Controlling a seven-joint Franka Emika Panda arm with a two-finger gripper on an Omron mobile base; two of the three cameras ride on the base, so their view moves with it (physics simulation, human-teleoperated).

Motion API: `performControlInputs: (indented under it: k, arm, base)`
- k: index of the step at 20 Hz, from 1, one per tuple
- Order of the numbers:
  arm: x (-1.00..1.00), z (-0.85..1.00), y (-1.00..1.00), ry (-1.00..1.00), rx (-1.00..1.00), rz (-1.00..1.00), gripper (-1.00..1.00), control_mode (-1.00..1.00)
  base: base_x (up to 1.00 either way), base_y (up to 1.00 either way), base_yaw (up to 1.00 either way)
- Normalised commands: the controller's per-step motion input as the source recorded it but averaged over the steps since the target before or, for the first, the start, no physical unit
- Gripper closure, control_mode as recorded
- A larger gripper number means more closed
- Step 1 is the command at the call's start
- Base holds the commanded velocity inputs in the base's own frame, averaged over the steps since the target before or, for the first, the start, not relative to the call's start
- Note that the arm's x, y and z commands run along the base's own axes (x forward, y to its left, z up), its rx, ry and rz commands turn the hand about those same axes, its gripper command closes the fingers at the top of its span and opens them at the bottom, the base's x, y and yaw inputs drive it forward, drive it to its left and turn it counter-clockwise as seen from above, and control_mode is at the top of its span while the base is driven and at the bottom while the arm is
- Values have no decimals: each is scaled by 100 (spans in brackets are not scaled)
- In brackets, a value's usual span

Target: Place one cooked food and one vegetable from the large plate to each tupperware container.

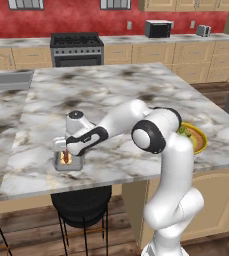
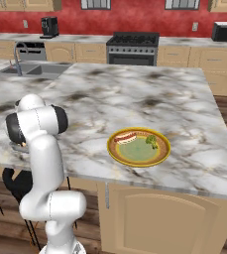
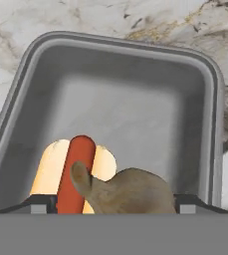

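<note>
Inside, the grey tray (image 3: 135, 109) holds a hot dog (image 3: 73, 174) and mushroom (image 3: 128, 191).

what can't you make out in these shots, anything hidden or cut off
- Hand view: the hot dog in a bun and the brown mushroom-like piece in the grey rectangular tray are cut off at the bottom edge.
- Left base view: the round yellow-rimmed plate is mostly behind the white arm; the end effector covers the back part of the tray.
- Right base view: the small green vegetable on the plate is too small to identify.
</note>
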Motion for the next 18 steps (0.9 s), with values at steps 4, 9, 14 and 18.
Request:
performControlInputs:
  k: [4, 9, 14, 18]
  arm:
    - [0, -3, -2, -1, 0, 0, -100, -100]
    - [-4, 10, 0, -5, 0, 0, -100, -100]
    - [-24, 35, 0, -1, 0, -1, -100, -100]
    - [-22, 27, -11, 0, 0, -1, -100, -100]
  base:
    - [0, 0, 0]
    - [0, 0, 0]
    - [0, 0, 0]
    - [0, 0, 0]
